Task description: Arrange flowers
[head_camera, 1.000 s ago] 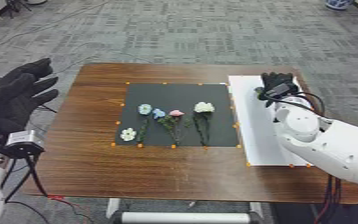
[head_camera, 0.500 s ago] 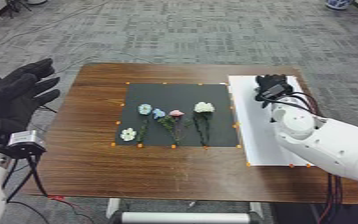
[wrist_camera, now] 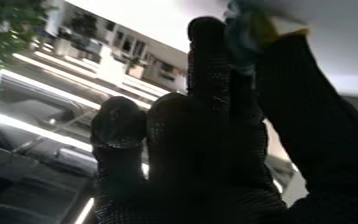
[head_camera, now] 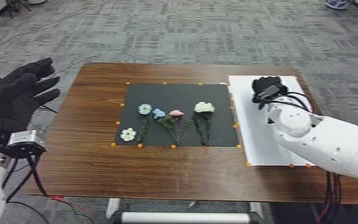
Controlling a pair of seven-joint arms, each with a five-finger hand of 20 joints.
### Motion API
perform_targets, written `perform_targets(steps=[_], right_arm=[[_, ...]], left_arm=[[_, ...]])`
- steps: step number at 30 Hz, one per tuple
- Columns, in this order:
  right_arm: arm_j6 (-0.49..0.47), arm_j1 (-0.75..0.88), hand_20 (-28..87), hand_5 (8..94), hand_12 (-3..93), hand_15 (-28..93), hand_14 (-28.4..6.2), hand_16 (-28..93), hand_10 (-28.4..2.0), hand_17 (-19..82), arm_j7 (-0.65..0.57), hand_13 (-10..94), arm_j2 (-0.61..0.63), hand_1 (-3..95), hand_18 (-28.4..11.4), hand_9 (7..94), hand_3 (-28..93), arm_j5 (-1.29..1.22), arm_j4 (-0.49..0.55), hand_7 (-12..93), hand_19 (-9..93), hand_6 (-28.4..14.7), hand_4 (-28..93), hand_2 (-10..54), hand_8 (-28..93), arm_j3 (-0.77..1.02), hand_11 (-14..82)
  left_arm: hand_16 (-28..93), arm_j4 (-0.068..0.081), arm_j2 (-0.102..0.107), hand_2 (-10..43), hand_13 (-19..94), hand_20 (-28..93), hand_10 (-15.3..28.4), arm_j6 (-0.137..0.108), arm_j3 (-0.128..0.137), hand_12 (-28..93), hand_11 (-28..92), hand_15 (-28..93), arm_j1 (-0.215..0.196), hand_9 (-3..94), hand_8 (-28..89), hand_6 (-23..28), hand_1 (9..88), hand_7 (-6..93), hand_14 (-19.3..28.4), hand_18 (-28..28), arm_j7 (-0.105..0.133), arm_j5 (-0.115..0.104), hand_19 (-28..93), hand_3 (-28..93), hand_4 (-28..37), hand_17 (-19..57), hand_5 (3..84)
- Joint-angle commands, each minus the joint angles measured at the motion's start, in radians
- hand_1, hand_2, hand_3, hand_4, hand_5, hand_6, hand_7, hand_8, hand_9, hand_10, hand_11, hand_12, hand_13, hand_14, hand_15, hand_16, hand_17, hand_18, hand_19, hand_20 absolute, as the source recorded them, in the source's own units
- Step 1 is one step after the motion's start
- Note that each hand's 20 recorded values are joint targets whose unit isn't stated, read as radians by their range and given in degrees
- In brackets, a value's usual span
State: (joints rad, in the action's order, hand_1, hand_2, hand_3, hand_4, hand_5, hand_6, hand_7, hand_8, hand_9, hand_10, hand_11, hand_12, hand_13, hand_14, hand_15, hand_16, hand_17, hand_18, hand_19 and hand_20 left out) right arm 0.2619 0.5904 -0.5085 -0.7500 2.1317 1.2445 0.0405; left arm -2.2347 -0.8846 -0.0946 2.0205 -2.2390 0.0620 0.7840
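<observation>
The right robot hand (head_camera: 266, 86), right of the dark mat (head_camera: 171, 92), pinches a bluish item (wrist_camera: 241, 40); left of the mat's flowers (head_camera: 204, 107), the left robot hand (head_camera: 14, 102) is relaxed.

Grey patterned carpet (head_camera: 171, 30) around brown wooden table (head_camera: 158, 172); long bright light strips (wrist_camera: 39, 132), right wrist view.

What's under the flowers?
A dark mat lies under the flowers, with the brown table around it. The bits right beneath the petals are covered, so they can't be seen.
</observation>
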Motion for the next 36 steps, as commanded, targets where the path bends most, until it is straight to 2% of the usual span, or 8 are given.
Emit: perform_targets(steps=[1,7,12,16,19,27,32,36], right_arm=[[0.123,0.033,57,71.5,45.3,82,-4.0,30,-3.4,41,0.075,72,0.073,46.6,-19.1,86.0,84,0.031,0.161,49,93,3.7,-28,-9.5,-5,0.012,16.4],[0.150,0.174,58,74.3,46.0,81,-4.0,30,-3.1,42,0.130,73,0.103,45.7,-19.5,87.9,87,0.066,0.326,47,93,3.4,-28,-9.5,-5,0.147,16.4],[0.124,0.284,59,74.8,46.4,82,-4.0,30,-3.1,42,0.143,74,0.101,45.7,-19.6,88.6,87,0.090,0.401,47,93,3.5,-28,-9.5,-5,0.229,16.0],[0.132,0.315,59,74.8,46.4,82,-4.1,31,-3.1,43,0.144,74,0.092,45.6,-19.5,88.8,87,0.090,0.413,47,93,3.5,-28,-9.5,-4,0.223,15.7],[0.130,0.346,59,74.9,46.3,82,-4.1,31,-3.3,43,0.137,74,0.064,45.6,-19.5,88.9,87,0.095,0.402,47,93,3.6,-28,-9.5,-5,0.238,15.5],[0.119,0.377,59,75.0,45.9,82,-4.1,31,-3.6,43,0.144,74,0.054,45.6,-19.5,88.9,87,0.145,0.402,46,93,3.8,-28,-9.5,-5,0.258,14.8],[0.099,0.395,60,68.8,45.0,82,-4.1,32,-2.6,42,0.158,73,0.075,43.2,-19.6,85.3,85,0.131,0.426,46,93,4.3,-28,-9.5,-4,0.291,12.9],[0.072,0.412,60,64.9,43.6,82,-4.5,32,-3.6,41,0.171,71,0.095,38.4,-19.8,80.4,84,0.134,0.448,45,93,3.2,-28,-9.5,-3,0.326,15.9]], left_arm=[[-3,-0.003,0.000,-4.7,10,9,10.1,0.008,0.003,19,21,41,0.001,18.5,-11,2.9,25.5,23.4,13.4,20.4,0.001,0.000,41,71,-25.3,-10.7,25.2],[-3,-0.008,-0.004,-4.7,10,9,10.1,0.010,0.010,19,21,41,-0.006,18.4,-10,2.8,25.6,23.3,13.3,20.4,-0.002,0.000,41,71,-25.1,-10.7,25.1],[-3,-0.007,-0.007,-4.5,10,9,10.0,0.012,0.006,19,21,40,-0.001,18.4,-10,2.8,25.8,23.2,13.1,20.4,-0.006,0.000,41,71,-25.0,-10.7,25.1],[-3,-0.004,-0.006,-4.5,10,9,10.0,0.011,0.004,19,21,40,0.007,18.4,-10,2.8,25.8,23.0,13.1,20.4,-0.006,0.001,41,71,-24.8,-10.7,25.1],[-3,-0.012,-0.014,-4.5,10,9,9.9,0.009,0.019,19,21,40,-0.007,18.4,-10,2.8,25.9,23.0,13.2,20.4,-0.005,-0.001,41,71,-24.9,-10.7,25.1],[-3,-0.006,-0.009,-4.7,10,9,9.9,0.001,0.011,19,21,40,0.008,18.4,-10,2.7,25.6,23.2,13.2,20.3,-0.010,0.000,41,71,-25.0,-10.7,25.1],[-3,-0.008,-0.011,-4.7,10,9,10.0,0.003,0.014,19,21,40,0.003,18.5,-10,2.8,25.6,23.3,13.2,20.3,-0.008,0.001,41,71,-25.0,-10.7,25.1],[-3,-0.009,-0.009,-4.6,10,9,10.1,0.001,0.020,19,21,40,-0.001,18.5,-10,2.8,25.8,23.3,13.2,20.4,-0.009,0.000,41,71,-25.1,-10.7,25.1]])
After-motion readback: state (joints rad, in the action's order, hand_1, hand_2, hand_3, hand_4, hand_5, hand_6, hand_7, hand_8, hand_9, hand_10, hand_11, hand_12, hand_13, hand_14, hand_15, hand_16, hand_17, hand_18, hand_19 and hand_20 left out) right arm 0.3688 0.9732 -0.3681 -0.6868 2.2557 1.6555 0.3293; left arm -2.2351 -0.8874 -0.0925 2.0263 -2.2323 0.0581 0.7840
